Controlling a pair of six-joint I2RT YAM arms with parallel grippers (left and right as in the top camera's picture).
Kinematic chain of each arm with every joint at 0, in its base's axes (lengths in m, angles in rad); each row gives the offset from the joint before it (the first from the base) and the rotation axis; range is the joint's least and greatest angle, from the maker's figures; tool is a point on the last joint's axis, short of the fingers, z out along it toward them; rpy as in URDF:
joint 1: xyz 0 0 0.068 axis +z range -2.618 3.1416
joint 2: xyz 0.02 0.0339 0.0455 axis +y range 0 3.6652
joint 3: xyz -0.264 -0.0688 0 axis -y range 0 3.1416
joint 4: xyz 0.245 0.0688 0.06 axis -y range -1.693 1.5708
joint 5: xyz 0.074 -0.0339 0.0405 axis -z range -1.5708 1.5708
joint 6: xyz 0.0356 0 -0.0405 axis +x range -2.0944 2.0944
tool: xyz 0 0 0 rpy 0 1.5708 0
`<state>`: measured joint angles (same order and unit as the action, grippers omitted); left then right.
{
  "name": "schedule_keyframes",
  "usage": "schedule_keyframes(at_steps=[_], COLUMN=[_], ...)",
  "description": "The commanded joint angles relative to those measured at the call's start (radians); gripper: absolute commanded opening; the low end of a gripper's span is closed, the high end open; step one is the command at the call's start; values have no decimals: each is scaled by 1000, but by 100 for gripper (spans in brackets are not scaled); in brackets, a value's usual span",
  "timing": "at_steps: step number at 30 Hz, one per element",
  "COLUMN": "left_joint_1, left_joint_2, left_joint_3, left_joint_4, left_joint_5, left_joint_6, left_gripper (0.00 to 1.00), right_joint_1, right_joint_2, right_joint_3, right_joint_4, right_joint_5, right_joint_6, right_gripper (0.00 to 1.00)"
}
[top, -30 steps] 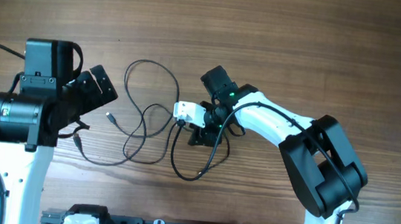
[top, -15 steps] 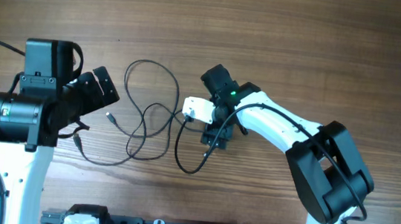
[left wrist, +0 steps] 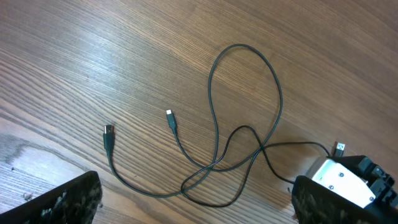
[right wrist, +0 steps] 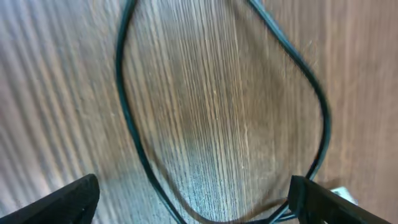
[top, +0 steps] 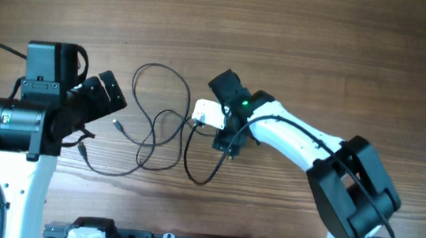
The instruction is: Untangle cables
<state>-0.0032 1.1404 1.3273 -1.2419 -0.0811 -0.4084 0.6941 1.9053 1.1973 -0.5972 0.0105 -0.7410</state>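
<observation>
Wooden table [top: 301,33], cables [top: 153,121] (plugs [left wrist: 109,130]: left wrist)

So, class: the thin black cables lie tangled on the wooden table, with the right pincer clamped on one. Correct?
No. The thin black cables lie tangled on the wooden table, but the right pincer is open, gripping none; the right wrist view shows it.
</observation>
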Motion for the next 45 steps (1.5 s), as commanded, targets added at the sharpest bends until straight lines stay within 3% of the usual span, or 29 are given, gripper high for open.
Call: schedule_keyframes(at_steps=[1, 5, 9, 12, 18, 30, 31, 33, 36, 38, 45], left_joint_1=[6, 6, 6, 6, 6, 6, 6, 6, 6, 6, 6], left_joint_2=[-1, -1, -1, -1, -1, -1, -1, -1, -1, -1, -1], left_joint_3=[13, 13, 13, 13, 13, 13, 13, 13, 13, 13, 13], left_joint_4=[3, 3, 3, 3, 3, 3, 3, 3, 3, 3, 3], left_joint_5=[5, 5, 5, 6, 58, 58, 59, 59, 67, 67, 70], left_joint_6=[12, 12, 12, 12, 62, 62, 62, 62, 64, 64, 64], left_gripper=[100, 100, 100, 100, 100, 100, 100, 100, 100, 100, 100], right_joint_1=[12, 15, -30, -65, -148, -152, -152, -152, -152, -152, -152], right_joint_2=[-114, -146, -132, -109, -40, 55, 55, 55, 55, 55, 55], right_joint_3=[-5, -6, -21, -21, -21, -21, -21, -21, -21, -21, -21], right_joint_4=[12, -45, -47, -32, 24, 32, 33, 31, 27, 24, 17], right_joint_5=[34, 34, -43, -68, -192, -266, -275, -275, -275, -275, -275], right_joint_6=[38, 86, -85, -124, -123, -68, -68, -68, -67, -67, -7], right_gripper=[100, 100, 100, 100, 100, 98, 93, 74, 24, 5, 4])
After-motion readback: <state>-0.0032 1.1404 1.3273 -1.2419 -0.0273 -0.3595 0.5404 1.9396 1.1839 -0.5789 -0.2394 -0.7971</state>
